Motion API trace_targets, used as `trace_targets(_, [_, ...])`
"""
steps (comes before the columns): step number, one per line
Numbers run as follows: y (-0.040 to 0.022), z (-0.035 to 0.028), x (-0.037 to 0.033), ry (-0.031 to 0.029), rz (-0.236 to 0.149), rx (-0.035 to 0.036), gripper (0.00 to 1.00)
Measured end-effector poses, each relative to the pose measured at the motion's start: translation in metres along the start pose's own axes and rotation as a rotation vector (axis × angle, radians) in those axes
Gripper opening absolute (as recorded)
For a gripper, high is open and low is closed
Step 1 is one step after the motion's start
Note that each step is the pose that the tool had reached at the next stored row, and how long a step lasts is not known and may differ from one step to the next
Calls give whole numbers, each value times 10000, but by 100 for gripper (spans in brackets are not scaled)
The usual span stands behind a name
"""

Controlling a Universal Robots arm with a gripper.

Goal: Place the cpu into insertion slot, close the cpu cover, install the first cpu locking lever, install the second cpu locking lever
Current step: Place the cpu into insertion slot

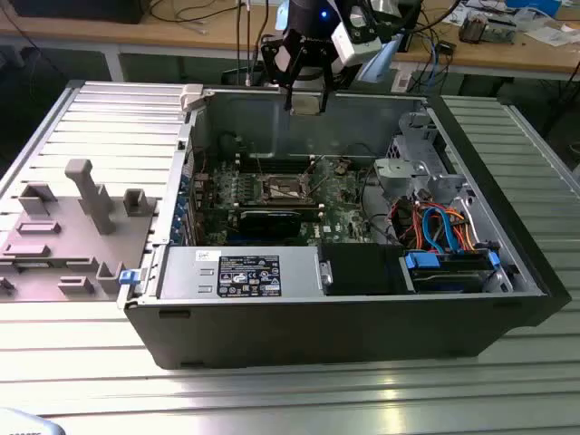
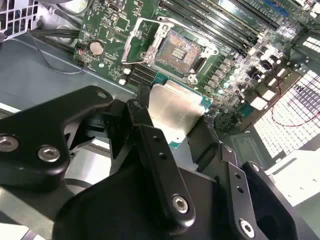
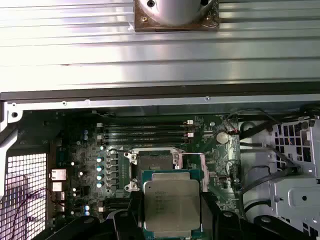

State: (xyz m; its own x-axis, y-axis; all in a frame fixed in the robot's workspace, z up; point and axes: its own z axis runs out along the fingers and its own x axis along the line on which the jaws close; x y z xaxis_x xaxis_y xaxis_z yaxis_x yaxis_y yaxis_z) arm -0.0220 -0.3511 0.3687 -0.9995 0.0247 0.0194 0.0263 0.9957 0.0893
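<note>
The tool point(image 2: 172, 122) grips the cpu point(image 2: 176, 107) tight by two sides. The insertion slot point(image 2: 179, 47) sits below the tool and a little ahead of the chip, with the cpu cover point(image 2: 132, 45) lifted. The chip seems not quite lined up over it

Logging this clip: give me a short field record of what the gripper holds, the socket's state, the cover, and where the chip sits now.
gripper: black two-fingered gripper, shut on cpu
held: small flat square cpu, silvery-grey metal top, green edge
insertion slot: square dark insertion slot with silvery rim, empty, contacts exposed
cpu cover: thin silvery metal cpu cover, apparently swung open beside slot
position: cpu held above green motherboard, apart from slot, not yet seated
setting: open dark computer case on ribbed metal table
</note>
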Motion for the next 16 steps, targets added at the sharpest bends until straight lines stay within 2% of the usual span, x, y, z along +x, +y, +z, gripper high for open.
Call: trace_targets(16, [-4,45,12,0,1,0,55])
